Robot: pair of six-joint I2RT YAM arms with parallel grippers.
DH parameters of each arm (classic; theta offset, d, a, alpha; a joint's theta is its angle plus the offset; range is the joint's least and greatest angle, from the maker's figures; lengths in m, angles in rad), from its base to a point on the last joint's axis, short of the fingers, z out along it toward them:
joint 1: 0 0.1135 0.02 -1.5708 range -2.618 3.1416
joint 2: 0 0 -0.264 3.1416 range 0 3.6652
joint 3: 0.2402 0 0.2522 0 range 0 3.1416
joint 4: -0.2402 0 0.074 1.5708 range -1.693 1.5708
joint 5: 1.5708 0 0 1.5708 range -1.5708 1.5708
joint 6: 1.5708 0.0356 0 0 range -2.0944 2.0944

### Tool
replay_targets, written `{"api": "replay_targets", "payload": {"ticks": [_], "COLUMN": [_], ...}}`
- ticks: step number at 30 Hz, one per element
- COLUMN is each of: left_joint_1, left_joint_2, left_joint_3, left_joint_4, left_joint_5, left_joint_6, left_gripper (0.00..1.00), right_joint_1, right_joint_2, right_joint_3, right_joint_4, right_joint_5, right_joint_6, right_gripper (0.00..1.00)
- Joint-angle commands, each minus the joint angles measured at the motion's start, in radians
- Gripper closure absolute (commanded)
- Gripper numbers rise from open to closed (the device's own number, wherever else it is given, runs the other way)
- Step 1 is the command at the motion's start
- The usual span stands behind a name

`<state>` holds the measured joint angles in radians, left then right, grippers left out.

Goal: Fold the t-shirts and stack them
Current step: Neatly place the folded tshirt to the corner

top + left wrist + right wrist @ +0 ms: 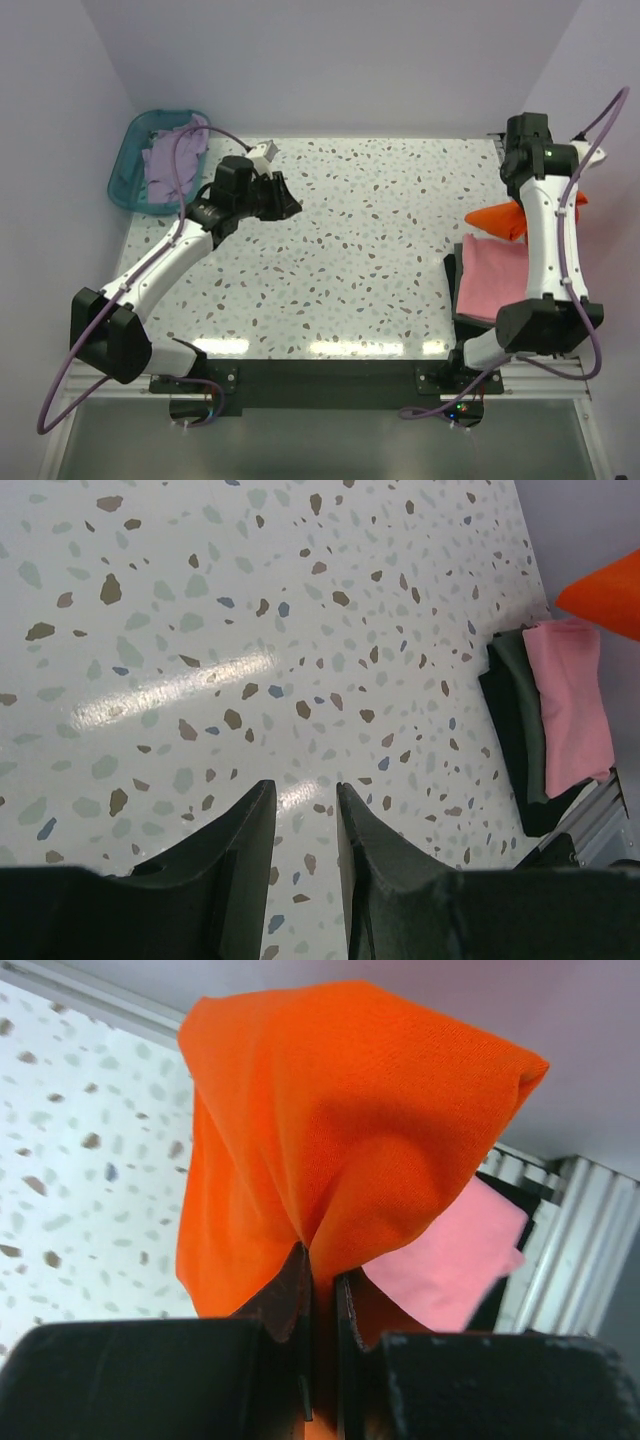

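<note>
At the right edge of the table [370,230], the right gripper [320,1272] is clamped on a bunched fold of the orange-red t-shirt [340,1110]. The cloth comes off the closed fingers in a loose cone.

The pink t-shirt [488,275] lies folded just toward that arm's base from it, on a dark pad [510,720]; cloth or board, can't tell. From overhead, the orange one sits at the far end of the pink fold, near its corner. Whether they touch is not clear. The pink fold's long axis runs roughly near-to-far, so the orange shirt would have to come back toward the base, along that axis, to land on the stack. The right arm is the nearer one by a wide margin.

Left gripper [305,790]: jaws apart with a narrow gap, nothing between them, bare speckled tabletop below. It is a little left of the table's middle, well apart from the stack and near the teal basket [125,172]. The basket holds the lavender t-shirt [165,165], crumpled, with neither gripper on it.

Judgement: the orange shirt looks already folded and likely goes straight onto the stack. Risk: knocking the pink fold askew on set-down.
</note>
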<state>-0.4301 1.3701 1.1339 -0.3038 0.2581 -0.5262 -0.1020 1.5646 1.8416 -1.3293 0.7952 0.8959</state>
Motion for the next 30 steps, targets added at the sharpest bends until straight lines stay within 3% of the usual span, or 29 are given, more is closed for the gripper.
{"api": "replay_targets", "payload": {"ticks": [1,2,3,5,9,13,22,25,30], "left_joint_1": [-0.025,-0.032,-0.039,-0.064,-0.087,-0.091,-0.091,-0.091,-0.091], "left_joint_2": [-0.039,-0.043,-0.046,-0.052,-0.069,-0.101,-0.164,-0.183,-0.218], "left_joint_3": [-0.025,-0.04,-0.049,-0.075,-0.108,-0.125,-0.138,-0.146,-0.183], "left_joint_4": [0.034,0.038,0.038,0.048,0.055,0.048,0.028,0.023,0.029], "left_joint_5": [0.015,0.015,0.016,0.017,0.013,-0.009,-0.057,-0.077,-0.117], "left_joint_6": [0.023,0.022,0.02,0.017,0.009,0.009,0.006,0.005,-0.004], "left_gripper": [0.65,0.65,0.65,0.65,0.65,0.65,0.62,0.61,0.6], "right_joint_1": [-0.007,-0.007,-0.008,-0.008,-0.007,-0.007,0.007,0.056,0.368], "right_joint_2": [-0.142,-0.178,-0.24,-0.309,-0.463,-0.578,-0.606,-0.621,-0.592], "right_joint_3": [-0.148,-0.25,-0.299,-0.447,-0.577,-0.555,-0.545,-0.587,-0.64], "right_joint_4": [-0.246,-0.249,-0.252,-0.208,-0.119,-0.061,0.14,0.232,0.378], "right_joint_5": [0.038,0.041,0.036,-0.043,-0.129,-0.191,-0.493,-0.568,-0.495], "right_joint_6": [0.015,0.03,0.047,0.029,-0.049,-0.135,-0.235,-0.238,-0.174], "right_gripper": [1.0,0.97,0.52,0.02,0.01,0.01,0.01,0.01,0.01]}}
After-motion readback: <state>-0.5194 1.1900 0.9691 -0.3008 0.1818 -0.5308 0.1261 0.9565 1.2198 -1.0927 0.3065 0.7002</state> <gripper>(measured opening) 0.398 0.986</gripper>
